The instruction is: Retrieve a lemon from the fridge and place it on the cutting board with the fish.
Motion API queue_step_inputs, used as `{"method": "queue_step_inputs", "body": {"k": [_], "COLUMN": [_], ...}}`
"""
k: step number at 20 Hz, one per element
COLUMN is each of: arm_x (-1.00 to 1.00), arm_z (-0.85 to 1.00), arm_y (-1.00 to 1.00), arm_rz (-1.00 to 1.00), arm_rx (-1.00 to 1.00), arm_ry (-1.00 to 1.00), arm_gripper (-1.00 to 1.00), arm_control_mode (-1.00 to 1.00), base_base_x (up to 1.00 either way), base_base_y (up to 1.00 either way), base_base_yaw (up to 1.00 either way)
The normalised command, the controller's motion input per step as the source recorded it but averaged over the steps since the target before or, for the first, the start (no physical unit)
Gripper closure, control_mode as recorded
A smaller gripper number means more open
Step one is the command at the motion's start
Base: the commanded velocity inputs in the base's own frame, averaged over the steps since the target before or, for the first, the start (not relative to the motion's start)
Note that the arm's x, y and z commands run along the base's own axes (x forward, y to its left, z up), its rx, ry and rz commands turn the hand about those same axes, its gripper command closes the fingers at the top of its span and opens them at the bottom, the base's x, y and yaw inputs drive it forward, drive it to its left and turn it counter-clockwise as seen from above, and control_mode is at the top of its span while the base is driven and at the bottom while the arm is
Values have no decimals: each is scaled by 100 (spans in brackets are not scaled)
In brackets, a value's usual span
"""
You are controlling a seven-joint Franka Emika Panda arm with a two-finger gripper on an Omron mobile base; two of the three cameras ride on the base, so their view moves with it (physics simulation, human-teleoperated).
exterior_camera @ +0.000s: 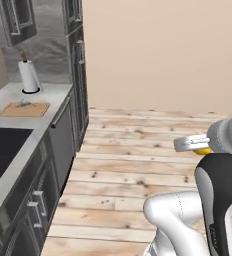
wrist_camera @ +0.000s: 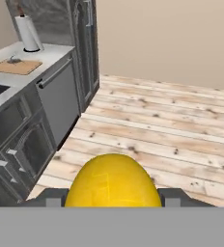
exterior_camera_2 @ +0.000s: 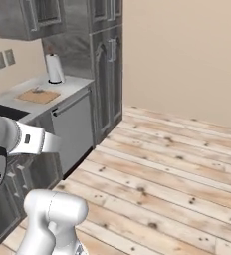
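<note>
The fish (exterior_camera: 23,103) on the cutting board (exterior_camera: 25,109) — too small to make out.

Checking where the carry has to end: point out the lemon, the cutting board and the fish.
lemon (wrist_camera: 113,181): hand view, middle of its yellow face.
cutting board (exterior_camera: 35,110): left base view, bare wood right of the fish.
fish (exterior_camera: 22,104): left base view, its small grey body.

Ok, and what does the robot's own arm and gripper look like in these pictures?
The arm is made of glossy white, rounded segments with black joint sections; one black joint cover carries small pale lettering. A light grey cylindrical wrist leads to a flat white hand. The gripper is pale grey and blocky. No loose cables show.
</note>
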Motion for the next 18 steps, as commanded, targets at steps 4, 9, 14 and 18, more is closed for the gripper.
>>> {"method": "queue_step_inputs", "body": {"k": [4, 9, 14, 18], "arm_x": [0, 0, 0, 0], "arm_z": [0, 0, 0, 0], "arm_y": [0, 0, 0, 0], "arm_rz": [0, 0, 0, 0], "arm_rx": [0, 0, 0, 0], "arm_ry": [0, 0, 0, 0], "arm_gripper": [100, 100, 100, 100], "arm_control_mode": [100, 100, 100, 100], "base_base_x": [63, 60, 44, 33], "base_base_y": [0, 0, -5, -16], "base_base_yaw": [38, 38, 48, 55]}}
